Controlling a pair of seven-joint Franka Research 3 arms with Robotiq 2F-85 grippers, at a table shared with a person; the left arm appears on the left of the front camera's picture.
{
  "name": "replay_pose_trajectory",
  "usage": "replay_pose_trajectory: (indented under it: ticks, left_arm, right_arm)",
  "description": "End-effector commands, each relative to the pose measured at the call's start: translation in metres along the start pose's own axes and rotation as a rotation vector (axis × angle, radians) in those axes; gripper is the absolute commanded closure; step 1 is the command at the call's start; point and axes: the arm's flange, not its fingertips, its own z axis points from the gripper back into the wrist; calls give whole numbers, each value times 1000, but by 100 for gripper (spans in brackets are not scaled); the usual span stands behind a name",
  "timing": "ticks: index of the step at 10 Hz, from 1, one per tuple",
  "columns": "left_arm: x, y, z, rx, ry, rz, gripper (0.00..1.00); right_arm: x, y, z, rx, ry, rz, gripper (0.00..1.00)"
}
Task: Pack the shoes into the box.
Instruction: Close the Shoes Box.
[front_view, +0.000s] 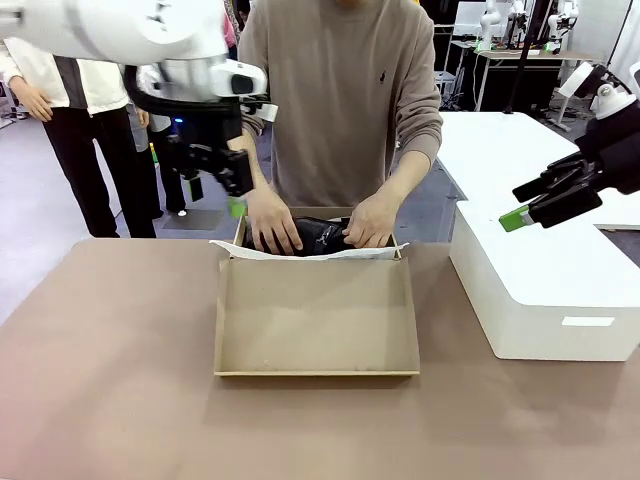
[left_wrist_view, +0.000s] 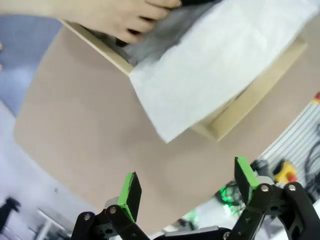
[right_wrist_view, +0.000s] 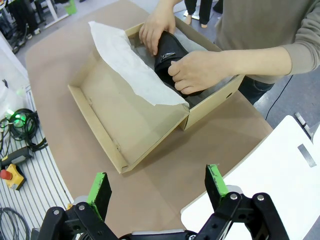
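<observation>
In the front view the box (front_view: 315, 318) sits mid-table, plain brown cardboard with a matt surface. Its hinged lid lies open toward the camera like a shallow tray. White tissue paper (front_view: 300, 252), thin and crinkled, drapes over the box's near wall. The shoes (front_view: 322, 236) lie inside the box, glossy black leather, partly covered by a person's two hands (front_view: 272, 222) pressing on them. The left gripper (front_view: 215, 198) hangs above the box's far left corner, its fingers spread and holding nothing. The right gripper (front_view: 517, 203) hovers over a smooth white block (front_view: 540, 290) at the right, its fingers also apart and empty. The table (front_view: 100, 380) has a dull brown top.

The left wrist view looks down past two parted green pads (left_wrist_view: 131, 195). The tissue paper (left_wrist_view: 215, 65) spreads as a broad pale sheet over the cardboard edge (left_wrist_view: 250, 95). A hand (left_wrist_view: 120, 17) rests at the box's top corner.

In the right wrist view the green pads (right_wrist_view: 100, 187) stand wide apart with nothing between them. The box (right_wrist_view: 130, 117) shows its bare lid and straight, folded walls. The black shoes (right_wrist_view: 172, 57) are in the lined part of the box, gripped by both hands (right_wrist_view: 200, 72), with a small silver glint on the upper. The rounded corner of the white block (right_wrist_view: 260, 185) lies near the lower right.
</observation>
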Motion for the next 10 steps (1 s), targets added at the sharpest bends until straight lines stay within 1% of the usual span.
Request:
replay_pose_trajectory:
  ticks: [1, 3, 4, 5, 7, 8, 10]
  left_arm:
    - [-45, 24, 0, -32, -46, -152, 2]
    - [-71, 55, 7, -37, -75, -364, 2]
    - [-79, 73, 9, -37, -113, -460, 2]
    - [-86, 88, 9, -25, -162, -511, 2]
    - [-81, 113, 3, -1, -246, -509, 2]
    - [-76, 120, 1, -11, -284, -517, 2]
    - [-68, 132, -1, -37, -399, -507, 2]
  right_arm:
    - [1, -1, -1, 13, -18, 6, 0]
    - [1, -1, -1, 13, -18, 6, 0]
    - [1, -1, -1, 13, -18, 6, 0]
    - [1, -1, -1, 13, -18, 6, 0]
    - [1, -1, -1, 13, -18, 6, 0]
    - [1, -1, -1, 13, -18, 6, 0]
    - [1, -1, -1, 13, -18, 6, 0]
